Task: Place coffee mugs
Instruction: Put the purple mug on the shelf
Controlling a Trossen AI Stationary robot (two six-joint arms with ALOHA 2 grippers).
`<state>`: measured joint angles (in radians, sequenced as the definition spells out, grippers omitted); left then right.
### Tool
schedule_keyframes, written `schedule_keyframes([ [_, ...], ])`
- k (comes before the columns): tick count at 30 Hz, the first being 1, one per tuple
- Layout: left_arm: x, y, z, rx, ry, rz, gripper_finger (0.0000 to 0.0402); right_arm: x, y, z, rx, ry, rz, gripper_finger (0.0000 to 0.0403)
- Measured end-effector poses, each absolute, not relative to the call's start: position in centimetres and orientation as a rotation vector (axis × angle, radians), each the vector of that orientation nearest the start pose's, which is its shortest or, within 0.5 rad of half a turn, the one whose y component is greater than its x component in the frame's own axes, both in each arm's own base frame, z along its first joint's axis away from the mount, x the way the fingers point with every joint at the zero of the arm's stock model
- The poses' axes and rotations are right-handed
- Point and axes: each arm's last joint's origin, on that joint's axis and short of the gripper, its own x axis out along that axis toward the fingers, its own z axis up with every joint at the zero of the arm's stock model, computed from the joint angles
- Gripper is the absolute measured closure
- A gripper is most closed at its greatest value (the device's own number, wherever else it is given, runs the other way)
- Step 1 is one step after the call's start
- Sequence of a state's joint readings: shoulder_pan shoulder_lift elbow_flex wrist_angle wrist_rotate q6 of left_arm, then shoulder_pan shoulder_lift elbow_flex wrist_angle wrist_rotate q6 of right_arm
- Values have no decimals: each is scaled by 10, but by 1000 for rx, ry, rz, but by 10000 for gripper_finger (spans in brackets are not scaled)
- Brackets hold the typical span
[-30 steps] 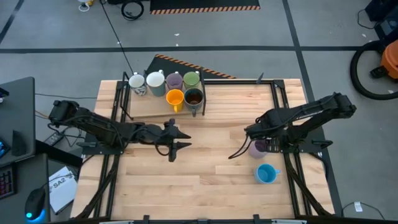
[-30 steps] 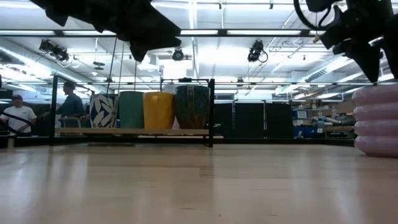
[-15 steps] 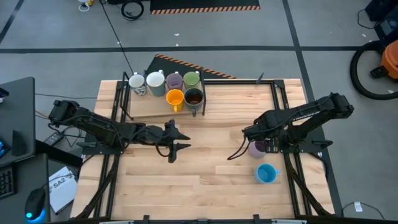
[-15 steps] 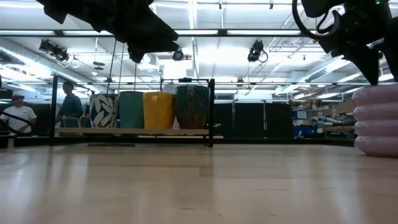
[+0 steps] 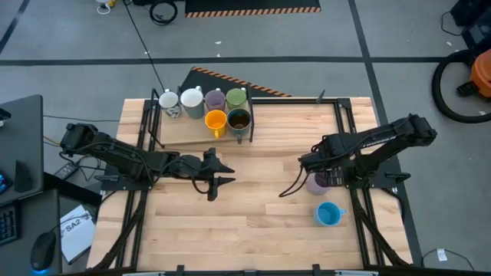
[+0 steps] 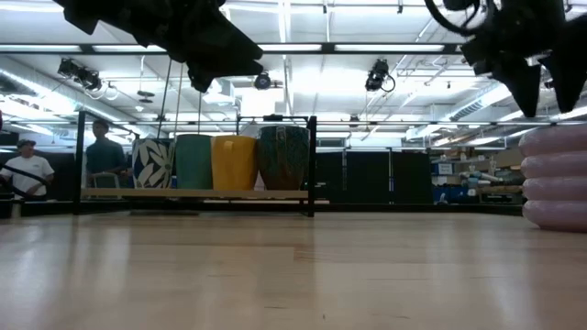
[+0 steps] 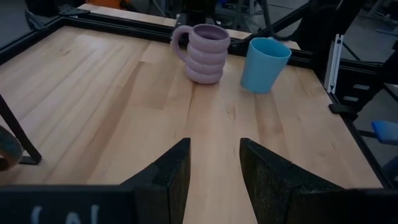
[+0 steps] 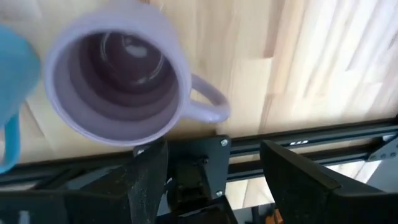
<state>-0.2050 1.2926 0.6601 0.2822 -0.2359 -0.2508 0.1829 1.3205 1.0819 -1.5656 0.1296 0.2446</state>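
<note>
A ribbed lilac mug (image 5: pixel 317 183) stands upright on the table's right part, and a blue mug (image 5: pixel 328 214) stands just nearer. My right gripper (image 5: pixel 312 172) hovers open above the lilac mug (image 8: pixel 118 71), whose handle (image 8: pixel 208 107) lies toward the dark frame rail; in the low view the gripper (image 6: pixel 527 55) is above the mug (image 6: pixel 556 176). Six more mugs stand on a board at the far left: white, teal, lilac (image 5: pixel 215 99), green (image 5: pixel 236 97), orange (image 5: pixel 215 120) and dark teal (image 5: pixel 239 120). My left gripper (image 5: pixel 229 172) waits open at mid-table.
A black metal frame (image 5: pixel 347 123) runs along the table's edges, close beside the lilac mug (image 7: pixel 202 53) and blue mug (image 7: pixel 264 62). The board (image 5: pixel 184 132) carries the six mugs. Bare wood (image 5: pixel 261 207) lies between the two arms. People stand in the room beyond the table (image 6: pixel 27 170).
My right gripper has shifted slightly toward the table's left above the lilac mug. The mugs have stayed where they were.
</note>
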Motion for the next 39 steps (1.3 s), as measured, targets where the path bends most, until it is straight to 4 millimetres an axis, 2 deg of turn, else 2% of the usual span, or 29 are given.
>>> schedule_keyframes([
  [5, 266, -49, 226, -174, 355, 75, 258, 174, 32, 250, -89, 1851, -151, 143],
  [17, 265, -49, 225, -199, 364, 81, 258, 164, 35, 224, 68, 1827, -169, 151],
  [29, 265, -49, 225, -217, 364, 84, 258, 175, 40, 204, 40, 1672, -99, 151],
  [39, 265, -49, 225, -217, 361, 83, 258, 193, 43, 202, 20, 1481, -34, 151],
])
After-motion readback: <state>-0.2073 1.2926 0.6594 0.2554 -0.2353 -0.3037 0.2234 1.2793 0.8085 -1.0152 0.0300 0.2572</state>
